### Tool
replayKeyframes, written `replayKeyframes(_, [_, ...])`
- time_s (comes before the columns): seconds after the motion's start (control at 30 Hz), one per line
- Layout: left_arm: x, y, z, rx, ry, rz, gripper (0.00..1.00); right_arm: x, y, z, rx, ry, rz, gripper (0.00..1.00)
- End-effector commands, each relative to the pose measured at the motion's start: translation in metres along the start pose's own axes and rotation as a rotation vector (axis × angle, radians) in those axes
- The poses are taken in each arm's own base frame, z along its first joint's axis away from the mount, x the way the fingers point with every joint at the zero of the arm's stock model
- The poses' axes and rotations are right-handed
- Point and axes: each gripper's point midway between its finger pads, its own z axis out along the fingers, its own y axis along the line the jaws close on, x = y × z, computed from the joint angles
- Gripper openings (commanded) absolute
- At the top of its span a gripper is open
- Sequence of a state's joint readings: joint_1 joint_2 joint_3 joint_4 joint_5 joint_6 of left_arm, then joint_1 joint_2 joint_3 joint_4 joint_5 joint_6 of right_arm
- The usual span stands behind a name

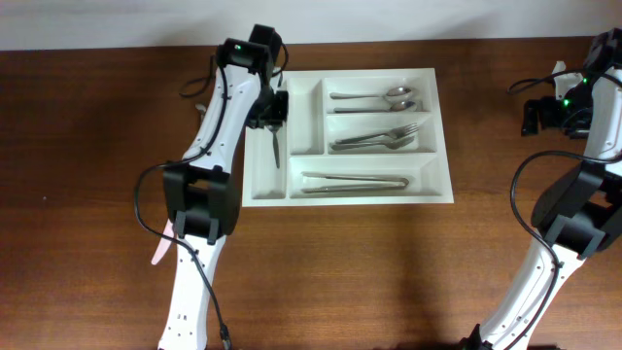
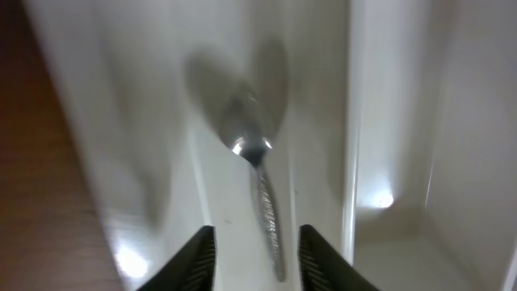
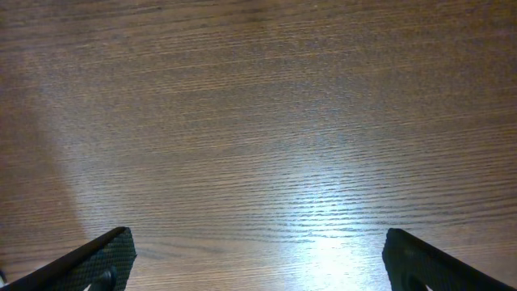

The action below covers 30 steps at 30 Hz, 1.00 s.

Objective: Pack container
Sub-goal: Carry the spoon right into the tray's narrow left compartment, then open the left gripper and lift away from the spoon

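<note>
Bench [image 1: 97, 146] is carrying the container [image 1: 350, 199] just 12 o'clock of centre. Left arm is reaching over the tray's 9 o'clock edge; right arm is parking well off at 3 o'clock.

Long compartments are holding spoons [image 1: 374, 98] at the 12 o'clock end, forks [image 1: 379, 139] in the middle and some long pieces [image 1: 355, 182] at 6 o'clock. I can't tell what those are.

Left gripper [image 2: 256, 234] is hanging over the outer narrow compartment, part-way apart. A spoon [image 2: 257, 174] is lying between its fingers [image 2: 206, 250] with a gap showing on both sides, so I'm reading it as not gripped. Wrist view is blurring, so contact isn't certain.

Right gripper [image 3: 258, 250] is standing wide, holding nothing, only bare bench under it.

I'm judging the step as the drop-off of this spoon. To do it well:
- be spreading the fingers enough to clear the handle fully before any lift
- be lifting straight up, no sideways drag, or a pad may be snagging the handle and flipping it over the divider at 3 o'clock
- be checking that the spoon is lying flat along the slot
</note>
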State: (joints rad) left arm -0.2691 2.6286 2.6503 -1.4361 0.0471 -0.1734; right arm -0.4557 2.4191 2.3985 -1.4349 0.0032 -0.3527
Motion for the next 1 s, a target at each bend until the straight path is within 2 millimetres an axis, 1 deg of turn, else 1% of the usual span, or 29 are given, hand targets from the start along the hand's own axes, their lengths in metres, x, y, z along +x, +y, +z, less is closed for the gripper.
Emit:
replayKeyframes(0.0, [-0.029, 0.023, -0.065, -0.093, -0.182, 0.028, 0.50, -0.001, 0.001, -0.009, 0.010, -0.014, -0.013, 0.99])
replayKeyframes(0.03, [-0.034, 0.031, -0.079, -0.131, -0.219, 0.029, 0.62, -0.001, 0.001, -0.009, 0.010, -0.014, -0.013, 0.99])
replayKeyframes(0.07, [-0.038, 0.043, -0.093, -0.172, -0.252, 0.027, 0.67, -0.001, 0.001, -0.009, 0.010, -0.014, -0.013, 0.99])
replayKeyframes(0.1, [-0.039, 0.051, -0.100, -0.193, -0.265, 0.037, 0.67, -0.001, 0.001, -0.009, 0.010, -0.014, -0.013, 0.99])
replayKeyframes(0.13, [-0.040, 0.058, -0.103, -0.210, -0.268, 0.046, 0.67, -0.001, 0.001, -0.009, 0.010, -0.014, -0.013, 0.99])
replayKeyframes(0.17, [-0.040, 0.067, -0.105, -0.229, -0.268, 0.043, 0.70, -0.001, 0.001, -0.009, 0.010, -0.014, -0.013, 0.99])
replayKeyframes(0.33, [-0.042, 0.114, -0.107, -0.283, -0.267, -0.036, 0.72, -0.001, 0.001, -0.009, 0.010, -0.014, -0.013, 0.99])
replayKeyframes(0.47, [-0.044, 0.158, -0.112, -0.302, -0.286, -0.115, 0.72, -0.001, 0.001, -0.009, 0.010, -0.014, -0.013, 0.99])
replayKeyframes(0.57, [-0.042, 0.179, -0.113, -0.271, -0.286, -0.157, 0.71, -0.001, 0.001, -0.009, 0.010, -0.014, -0.013, 0.99])
replayKeyframes(0.7, [-0.044, 0.187, -0.106, -0.166, -0.289, -0.127, 0.72, -0.001, 0.001, -0.009, 0.010, -0.014, -0.013, 0.99])
replayKeyframes(0.8, [-0.045, 0.194, -0.097, -0.147, -0.286, -0.122, 0.72, -0.001, 0.001, -0.009, 0.010, -0.014, -0.013, 0.99])
replayKeyframes(0.87, [-0.043, 0.193, -0.092, -0.146, -0.274, -0.104, 0.72, -0.001, 0.001, -0.009, 0.010, -0.014, -0.013, 0.99])
replayKeyframes(0.97, [-0.041, 0.187, -0.082, -0.143, -0.246, -0.062, 0.72, -0.001, 0.001, -0.009, 0.010, -0.014, -0.013, 0.99])
